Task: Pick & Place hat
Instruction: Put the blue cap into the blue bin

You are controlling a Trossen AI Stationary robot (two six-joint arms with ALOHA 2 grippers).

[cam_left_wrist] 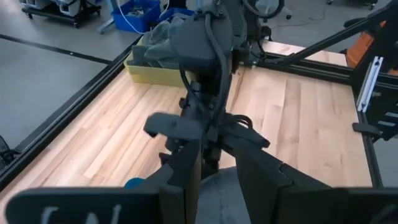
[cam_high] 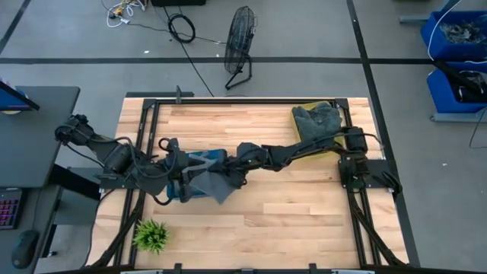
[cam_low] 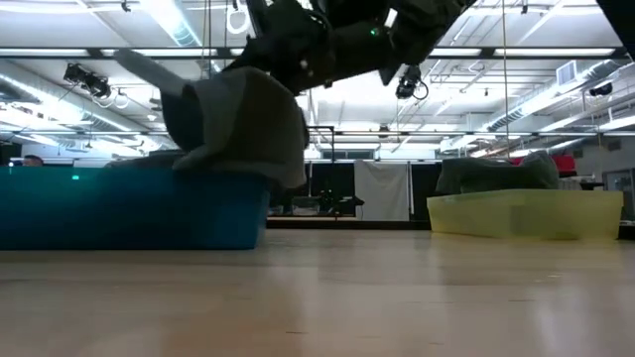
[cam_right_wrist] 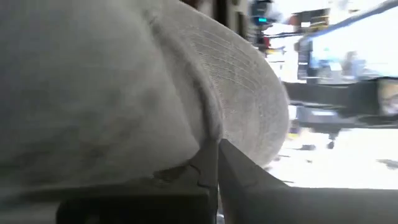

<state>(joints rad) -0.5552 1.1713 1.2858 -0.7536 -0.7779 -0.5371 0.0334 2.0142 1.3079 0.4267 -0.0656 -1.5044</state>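
A grey hat (cam_high: 214, 185) hangs over the blue bin (cam_high: 204, 158) at the table's left middle. It also shows in the low view (cam_low: 243, 124) above the bin's rim (cam_low: 129, 208). My right gripper (cam_high: 242, 161) reaches across from the right and is shut on the hat. My left gripper (cam_high: 181, 183) is above the bin and the hat. Its fingers (cam_left_wrist: 186, 177) stand a little apart, with grey cloth (cam_left_wrist: 217, 193) showing between them. I cannot tell whether they touch it. My right gripper pinches the hat between its two fingers (cam_right_wrist: 236, 171), where the crown meets the brim (cam_right_wrist: 211, 134). The crown (cam_right_wrist: 93, 81) and the stitched brim (cam_right_wrist: 255, 93) spread out beyond the fingers. In the low view the hat hangs below the gripper, its lower edge at the bin's rim.
A yellow bin (cam_high: 304, 144) with more grey hats (cam_high: 316, 120) stands at the table's far right and also shows in the low view (cam_low: 526, 213). A small green plant (cam_high: 151, 234) sits at the near left corner. Bare wood lies along the near side.
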